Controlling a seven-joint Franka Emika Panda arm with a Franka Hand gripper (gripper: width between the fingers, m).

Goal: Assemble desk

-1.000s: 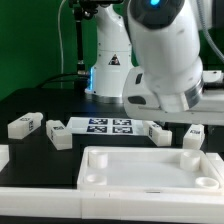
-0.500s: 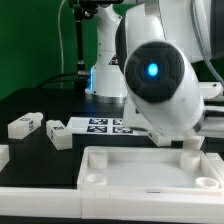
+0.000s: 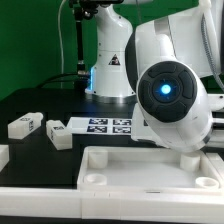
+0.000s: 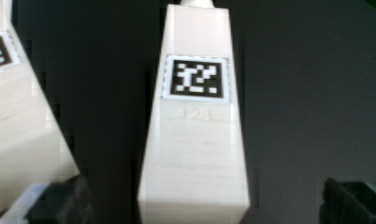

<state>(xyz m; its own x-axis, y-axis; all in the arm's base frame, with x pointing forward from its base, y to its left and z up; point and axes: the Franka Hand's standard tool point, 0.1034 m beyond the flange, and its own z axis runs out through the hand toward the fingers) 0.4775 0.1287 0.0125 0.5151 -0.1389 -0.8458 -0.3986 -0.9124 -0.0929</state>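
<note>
Wide open and holding nothing, the gripper [image 4: 206, 203] hangs over a tagged leg [image 4: 199, 135]. Its dark fingertips [image 4: 52, 205] stand one on each side of the leg, with bare black table showing in both gaps, so neither touches it. The leg runs lengthways away from the gripper, its tag facing up.

From where I stand, the arm [image 3: 175, 95] folds down low on the exterior view's right. Its bulky white joint with the blue light hides the gripper behind it.

The tabletop [image 3: 130, 152] lies along the front with its raised rim up, and the arm leans just past its far edge. Behind it the marker board [image 3: 105, 125] lies flat on the black table [image 3: 40, 100].

Open room lies toward the exterior view's left, where only an outer leg [image 3: 25, 126] and an inner leg [image 3: 58, 134] rest, apart from each other.

A neighbouring leg [image 4: 16, 100] lies beside the tagged one in the wrist view, parted from it by a dark strip.
</note>
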